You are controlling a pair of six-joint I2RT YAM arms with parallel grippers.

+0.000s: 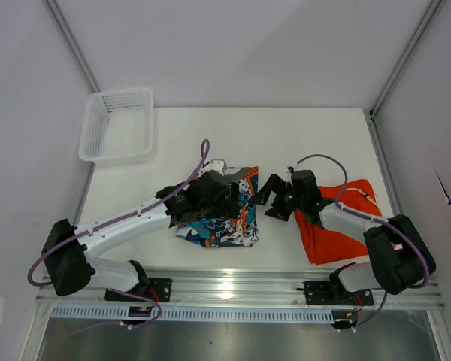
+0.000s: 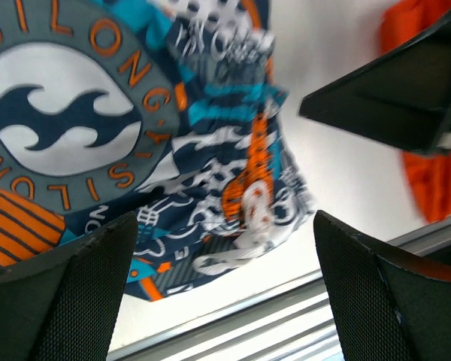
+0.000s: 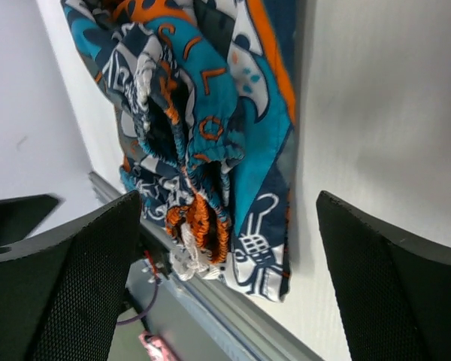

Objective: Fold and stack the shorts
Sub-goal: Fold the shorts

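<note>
Right, your left end effector hangs released over the patterned shorts, its fingers spread wide with nothing between them. Your right end effector is equally slack, jaws wide, looking down at the gathered waistband end of the same pair and holding nothing. Both sit close together above the middle of the counter, the left over the garment and the right just beside its right edge. The patterned pair lies near the front edge of the counter as a compact, roughly square bundle, so you can judge its fold to be about done. The orange shorts lie apart from it on the right, flat on the counter and partly hidden under your right arm. Whether they are folded, you cannot tell from here. What is plainly left is the stacking, since the two pairs do not touch. The white mesh basket stands at the far left corner, well apart from both, and nothing shows inside it.
</note>
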